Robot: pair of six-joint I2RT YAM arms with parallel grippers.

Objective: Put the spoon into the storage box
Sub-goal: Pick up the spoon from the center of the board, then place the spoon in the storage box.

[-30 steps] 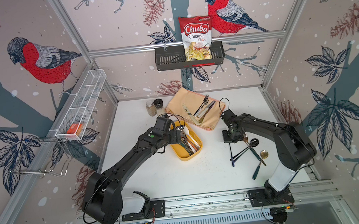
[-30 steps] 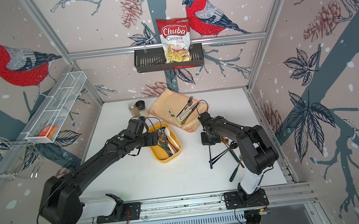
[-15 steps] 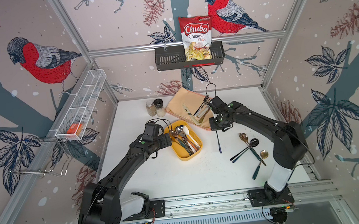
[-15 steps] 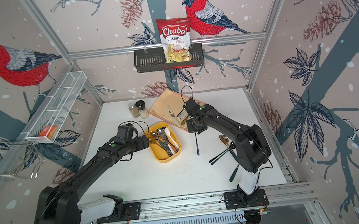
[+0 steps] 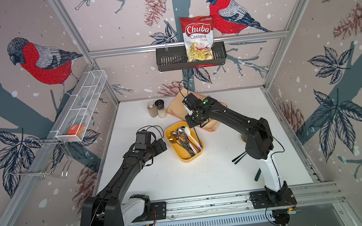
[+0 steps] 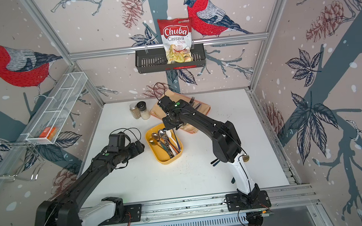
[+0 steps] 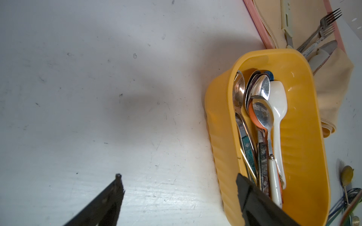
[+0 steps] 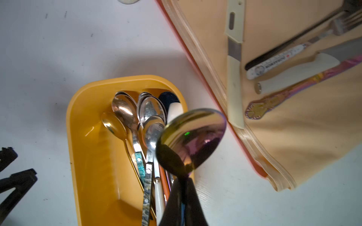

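Right tool [image 8: 182, 185], grasping the spoon [image 8: 192, 140], has swung to the storage box [image 8: 92, 156]; left tool [image 7: 179, 177] released.

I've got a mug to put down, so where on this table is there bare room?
Free: the white strip between the storage box and the front rail, and the back right corner past the cloth. Crowded: the storage box, cloth and shakers at the back; loose cutlery beside the right arm.
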